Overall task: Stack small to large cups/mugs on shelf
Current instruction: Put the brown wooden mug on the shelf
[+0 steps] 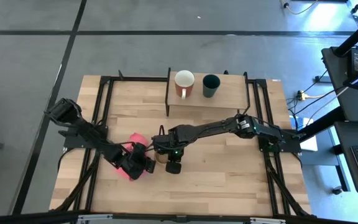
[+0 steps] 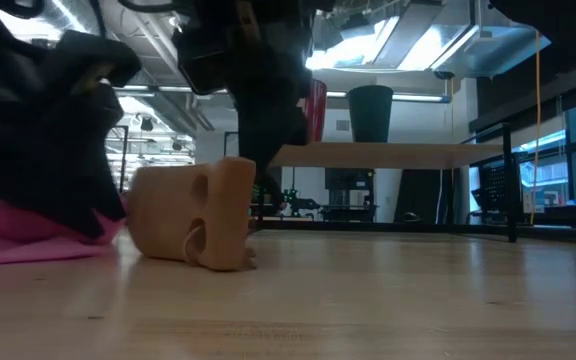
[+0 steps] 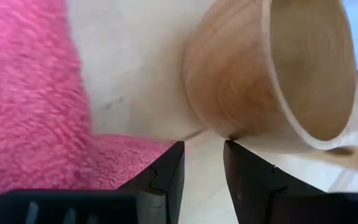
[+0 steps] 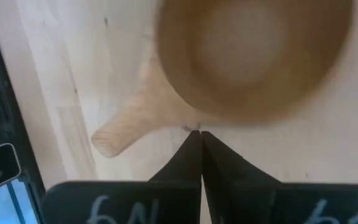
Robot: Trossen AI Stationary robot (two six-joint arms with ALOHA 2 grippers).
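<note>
The tan wooden cup [image 2: 193,225] stands upright on the table, with its handle [image 4: 120,127] sticking out from its side. The red mug [image 1: 184,83] and the dark green cup [image 1: 211,84] stand upright on the shelf's board [image 1: 229,98]. My left gripper [image 3: 202,155] is over the pink cloth [image 3: 30,93], slightly open, with its fingertips just short of the wooden cup's wall [image 3: 229,87]. My right gripper [image 4: 199,134] is shut at the cup's edge [image 4: 194,121]. My left gripper has one fingertip [image 3: 232,146] right at the wooden cup's lower wall; I cannot tell whether it touches. My right gripper's shut fingertips meet the cup's outer edge [image 4: 191,123] where the handle joins it. They come slanting down from the table's far right side. The cup rests on the table.
The pink cloth [image 1: 132,163] lies on the table left of the wooden cup, under my left gripper. The shelf [image 2: 388,153] stands at the far middle on thin black legs. Bare tabletop lies toward the near right [image 1: 241,180].
</note>
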